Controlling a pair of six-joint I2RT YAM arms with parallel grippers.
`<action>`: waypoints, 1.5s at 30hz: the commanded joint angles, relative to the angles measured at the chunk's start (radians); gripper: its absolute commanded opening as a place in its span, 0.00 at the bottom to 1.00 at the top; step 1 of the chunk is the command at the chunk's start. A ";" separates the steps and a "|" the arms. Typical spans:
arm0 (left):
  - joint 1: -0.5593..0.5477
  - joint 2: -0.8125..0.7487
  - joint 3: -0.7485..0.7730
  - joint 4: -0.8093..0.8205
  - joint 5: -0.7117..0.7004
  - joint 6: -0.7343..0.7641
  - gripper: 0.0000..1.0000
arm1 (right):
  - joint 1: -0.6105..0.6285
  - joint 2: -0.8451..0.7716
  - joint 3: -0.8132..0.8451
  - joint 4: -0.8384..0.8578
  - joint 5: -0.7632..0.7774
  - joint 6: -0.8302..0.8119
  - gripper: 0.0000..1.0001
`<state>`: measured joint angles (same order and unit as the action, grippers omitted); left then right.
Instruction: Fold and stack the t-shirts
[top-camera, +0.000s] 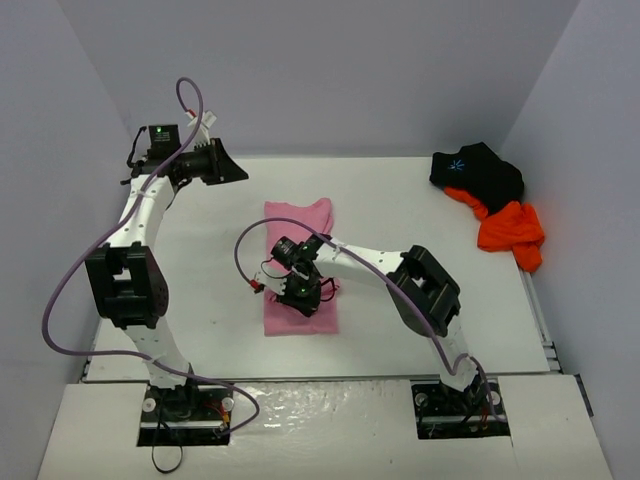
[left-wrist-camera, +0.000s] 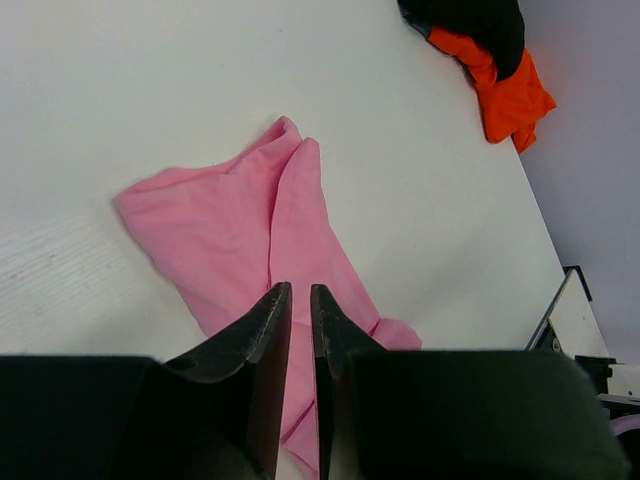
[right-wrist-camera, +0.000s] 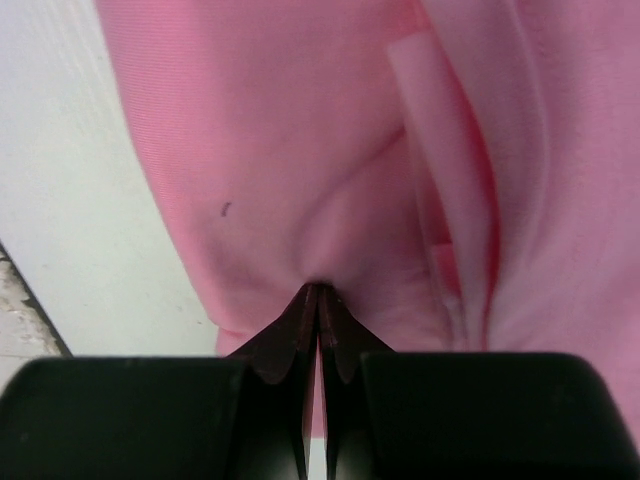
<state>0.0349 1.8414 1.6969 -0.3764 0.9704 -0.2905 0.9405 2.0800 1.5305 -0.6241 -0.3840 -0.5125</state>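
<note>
A pink t-shirt (top-camera: 300, 225) lies folded into a long narrow strip in the middle of the white table. My right gripper (top-camera: 303, 293) rests on its near end, tips together and pinching a pucker of pink cloth (right-wrist-camera: 260, 130); in the right wrist view the gripper (right-wrist-camera: 318, 288) is shut. My left gripper (top-camera: 235, 172) hangs high at the far left, away from the cloth. Its jaws (left-wrist-camera: 300, 288) stand a narrow slit apart with nothing between them, the pink shirt (left-wrist-camera: 220, 230) far below. A black t-shirt (top-camera: 480, 170) and an orange one (top-camera: 512, 228) lie heaped at the far right corner.
Grey walls close in the table (top-camera: 400, 200) on three sides. A rail (top-camera: 538, 310) runs along its near edge. Purple cables (top-camera: 60, 290) loop off both arms. The black (left-wrist-camera: 480, 20) and orange (left-wrist-camera: 510, 90) heap shows at the top right of the left wrist view.
</note>
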 joint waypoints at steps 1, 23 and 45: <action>0.005 -0.091 0.048 -0.071 0.004 0.096 0.12 | 0.005 -0.109 0.045 -0.042 0.133 0.025 0.02; 0.014 -0.112 0.003 -0.022 0.009 0.088 0.12 | 0.014 0.012 0.132 0.016 0.164 0.001 0.00; 0.027 -0.117 -0.037 -0.001 0.016 0.091 0.12 | -0.034 0.065 0.303 0.245 0.735 0.043 0.00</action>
<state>0.0540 1.8061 1.6465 -0.4410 0.9634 -0.2123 0.9390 2.1548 1.7594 -0.4561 0.1990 -0.4891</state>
